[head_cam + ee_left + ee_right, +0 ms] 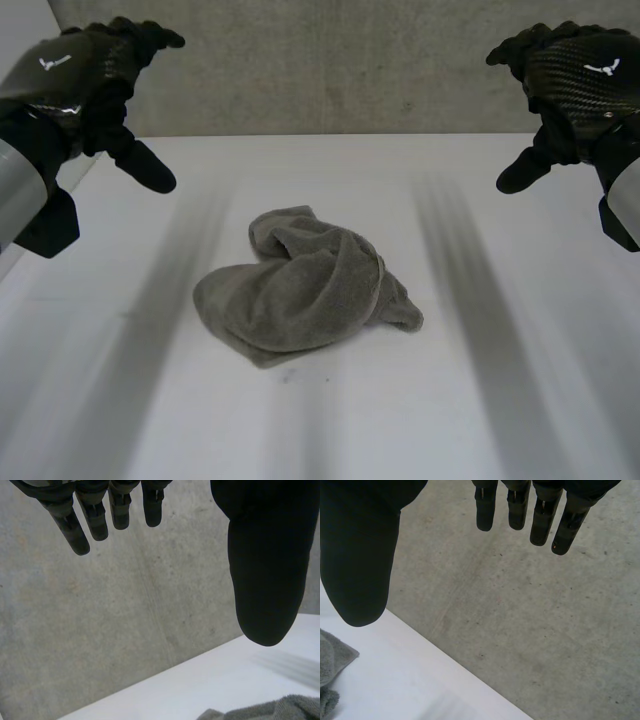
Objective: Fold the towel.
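One grey towel (300,290), crumpled in a loose heap near the middle of the white tabletop (500,400); its edges are rolled and bunched, and one corner flap pokes out toward the robot's right. Bare tabletop lies all round the heap, with wide margins to both sides, front and back. Two hands, both raised above the tabletop, well apart from the towel. Left hand (85,75): far left, fingers straight, spread wide from the thumb, holding nothing. Right hand (580,80): far right, same wide spread, empty. One concrete wall (350,60) runs behind the tabletop's back edge
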Robot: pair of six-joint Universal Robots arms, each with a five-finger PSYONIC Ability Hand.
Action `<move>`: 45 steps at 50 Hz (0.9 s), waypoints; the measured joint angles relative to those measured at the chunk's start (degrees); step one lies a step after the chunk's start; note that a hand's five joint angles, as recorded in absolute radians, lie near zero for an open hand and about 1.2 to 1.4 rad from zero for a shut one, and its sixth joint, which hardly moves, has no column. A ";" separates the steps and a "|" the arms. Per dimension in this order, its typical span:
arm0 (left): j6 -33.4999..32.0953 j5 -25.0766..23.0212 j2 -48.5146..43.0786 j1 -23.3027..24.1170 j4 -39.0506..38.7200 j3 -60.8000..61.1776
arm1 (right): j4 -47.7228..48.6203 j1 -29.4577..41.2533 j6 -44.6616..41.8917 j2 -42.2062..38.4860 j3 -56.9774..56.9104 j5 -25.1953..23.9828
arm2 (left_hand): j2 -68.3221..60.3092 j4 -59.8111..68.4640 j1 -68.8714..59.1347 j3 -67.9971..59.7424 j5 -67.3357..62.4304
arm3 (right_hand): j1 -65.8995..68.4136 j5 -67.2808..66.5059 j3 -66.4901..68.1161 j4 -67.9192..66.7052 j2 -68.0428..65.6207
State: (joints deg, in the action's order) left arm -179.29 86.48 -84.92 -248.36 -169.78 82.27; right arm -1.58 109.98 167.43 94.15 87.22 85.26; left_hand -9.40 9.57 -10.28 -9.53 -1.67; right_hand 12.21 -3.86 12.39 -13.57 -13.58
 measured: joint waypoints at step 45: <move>10.19 5.09 -17.13 4.46 -8.75 18.63 | 26.45 8.86 -28.57 -41.49 -6.12 -24.61 | -0.09 0.08 0.02 -0.02 0.00 | 41.60 -50.79 55.37 -54.58 -53.24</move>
State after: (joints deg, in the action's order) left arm -169.10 91.57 -102.05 -243.91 -178.53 100.90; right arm 24.87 118.84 138.86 52.67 81.10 60.65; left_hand -9.49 9.65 -10.26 -9.55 -1.67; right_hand 53.81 -54.65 67.76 -68.14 -66.82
